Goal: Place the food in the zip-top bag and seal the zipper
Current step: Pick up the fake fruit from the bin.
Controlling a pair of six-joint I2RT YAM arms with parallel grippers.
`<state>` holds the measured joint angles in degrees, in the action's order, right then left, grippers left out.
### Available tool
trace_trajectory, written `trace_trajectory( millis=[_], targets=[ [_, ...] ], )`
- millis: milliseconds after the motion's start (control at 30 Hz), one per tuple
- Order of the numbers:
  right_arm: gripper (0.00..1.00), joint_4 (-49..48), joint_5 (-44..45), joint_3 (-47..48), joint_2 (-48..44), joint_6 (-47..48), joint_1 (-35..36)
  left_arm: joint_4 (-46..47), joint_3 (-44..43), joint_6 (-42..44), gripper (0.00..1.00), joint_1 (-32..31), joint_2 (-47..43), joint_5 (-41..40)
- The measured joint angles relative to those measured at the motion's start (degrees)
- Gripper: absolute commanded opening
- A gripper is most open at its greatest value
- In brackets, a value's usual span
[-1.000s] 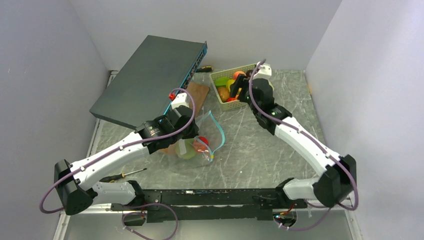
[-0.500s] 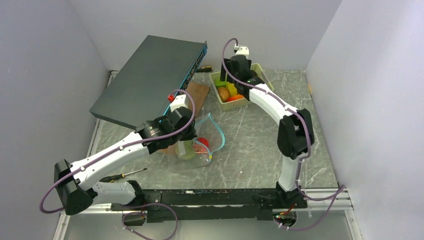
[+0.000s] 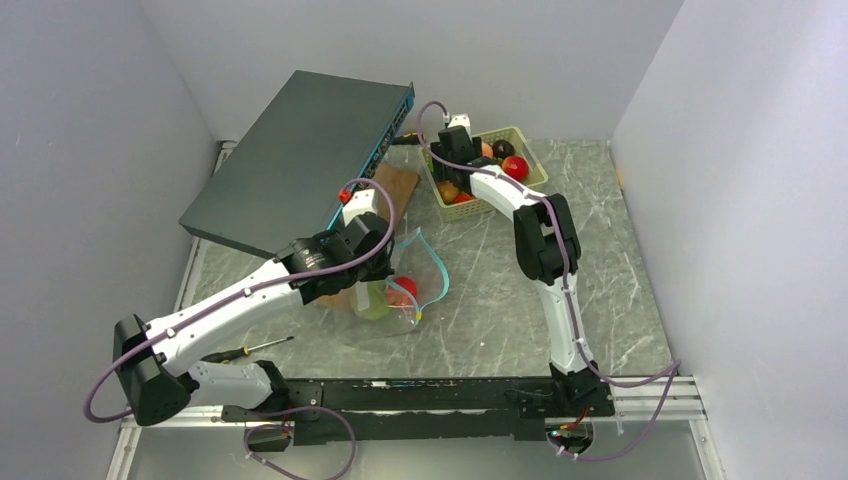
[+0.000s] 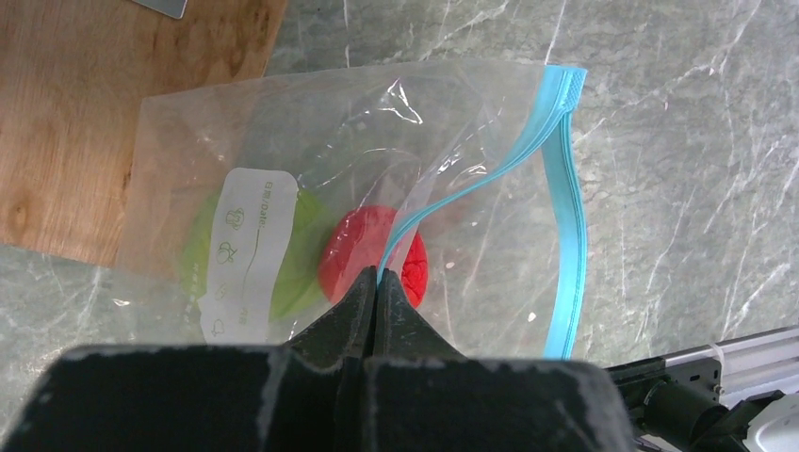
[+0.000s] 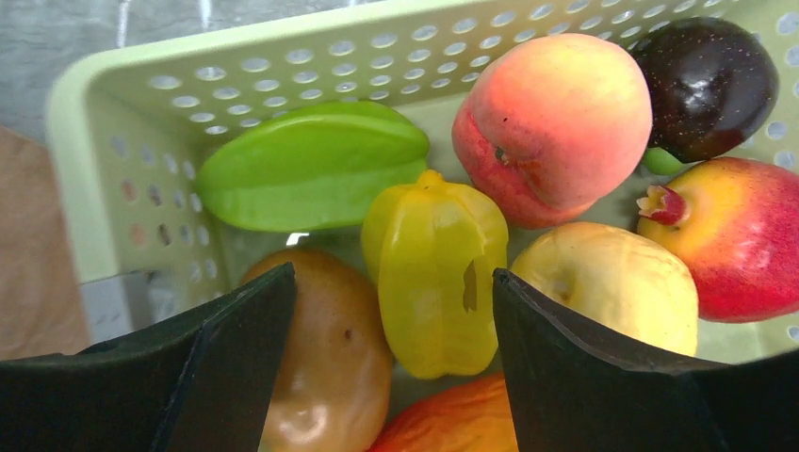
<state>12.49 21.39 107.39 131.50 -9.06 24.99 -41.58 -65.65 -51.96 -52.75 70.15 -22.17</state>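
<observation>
The clear zip-top bag [image 4: 471,141] lies on the table with a red fruit [image 4: 353,254] and a light green one [image 4: 198,245] inside. My left gripper [image 4: 377,279] is shut on the near side of the teal zipper [image 4: 565,207] and holds the mouth apart; the gripper [image 3: 385,268] and bag [image 3: 425,275] also show in the top view. My right gripper [image 5: 393,273] is open and empty over the pale green basket [image 5: 236,47], its jaws astride a yellow fruit [image 5: 433,282]. A green fruit [image 5: 311,169], a peach [image 5: 556,122] and a dark purple plum [image 5: 711,85] lie around it.
A dark grey flat box [image 3: 300,160] leans at the back left, over a wooden board [image 3: 397,188] beside the bag. A screwdriver [image 3: 250,349] lies near the left arm's base. Walls close in the left, back and right sides.
My right arm has swung left and folded upright, bringing its gripper over the basket's left part. My left gripper still holds the bag's zipper edge, almost unmoved.
</observation>
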Motion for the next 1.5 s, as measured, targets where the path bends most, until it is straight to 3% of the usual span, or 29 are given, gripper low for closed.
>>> trace_trajectory(
  millis=[433,1067,1233,1500],
  targets=[
    [0.75,-0.7,0.6,0.9,2.5,1.2,-2.9,0.1,-1.8,0.2,0.00,0.0,3.3,0.7],
    [0.30,-0.4,-5.5,2.8,4.1,0.5,-4.2,0.2,-1.9,0.0,0.00,0.0,3.6,1.4],
    [0.22,0.5,-6.8,-0.7,-2.3,0.3,-4.2,0.7,-1.8,0.0,0.00,0.0,3.3,1.7],
    [0.01,-2.9,-11.2,-12.9,-22.2,-4.7,-4.2,1.7,-0.5,-0.2,0.00,0.0,1.6,2.1]
  ],
)
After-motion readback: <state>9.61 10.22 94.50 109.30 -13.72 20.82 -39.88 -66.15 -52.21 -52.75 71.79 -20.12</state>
